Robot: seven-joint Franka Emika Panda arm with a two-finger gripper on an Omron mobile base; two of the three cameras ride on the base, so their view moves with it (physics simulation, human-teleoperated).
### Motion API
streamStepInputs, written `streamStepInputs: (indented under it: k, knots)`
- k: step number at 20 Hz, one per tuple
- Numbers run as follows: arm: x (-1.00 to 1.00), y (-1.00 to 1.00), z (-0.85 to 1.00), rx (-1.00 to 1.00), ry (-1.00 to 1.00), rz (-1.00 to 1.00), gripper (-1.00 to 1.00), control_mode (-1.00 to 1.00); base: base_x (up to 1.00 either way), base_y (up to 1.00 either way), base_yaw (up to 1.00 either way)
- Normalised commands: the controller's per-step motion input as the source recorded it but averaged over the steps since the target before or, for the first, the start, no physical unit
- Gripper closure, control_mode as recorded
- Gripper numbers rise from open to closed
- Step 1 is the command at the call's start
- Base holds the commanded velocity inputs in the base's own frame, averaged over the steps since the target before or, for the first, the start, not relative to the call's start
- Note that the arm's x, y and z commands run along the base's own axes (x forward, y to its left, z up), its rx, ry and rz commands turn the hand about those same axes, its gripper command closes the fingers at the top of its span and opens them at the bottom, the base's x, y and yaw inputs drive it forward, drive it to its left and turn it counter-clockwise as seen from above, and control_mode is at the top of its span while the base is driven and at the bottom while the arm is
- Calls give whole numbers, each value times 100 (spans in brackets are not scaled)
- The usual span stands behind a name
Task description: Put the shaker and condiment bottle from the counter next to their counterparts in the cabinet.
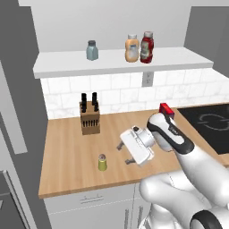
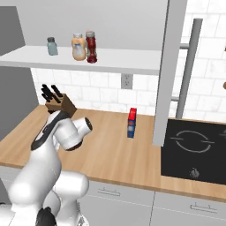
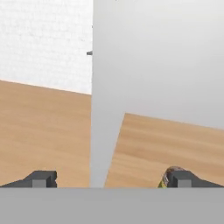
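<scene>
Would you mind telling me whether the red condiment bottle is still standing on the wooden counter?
No, the condiment bottle already stands on the cabinet shelf, right beside the pale orange bottle.

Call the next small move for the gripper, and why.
Probably lower the open gripper toward the shaker and centre it. The shaker stands on the counter, ungrasped, peeking beside one fingertip in the hand view. The condiment bottle already stands on the cabinet.
</scene>
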Motion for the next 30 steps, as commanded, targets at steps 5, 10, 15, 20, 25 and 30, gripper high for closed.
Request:
streamStepInputs:
  k: [5,10,15,20,25,30]
  knots:
    - [0,18,-49,5,0,-3,-100,-100,0,0,0]
    - [0,21,-49,7,0,-4,-100,-100,0,0,0]
    - [0,16,-43,10,0,-4,-100,-100,0,0,0]
    - [1,2,-37,8,0,-2,-100,-100,0,0,0]
    - [5,6,-32,11,0,-4,-100,-100,0,0,0]
    - [12,17,-27,9,0,-9,-100,-100,0,0,0]
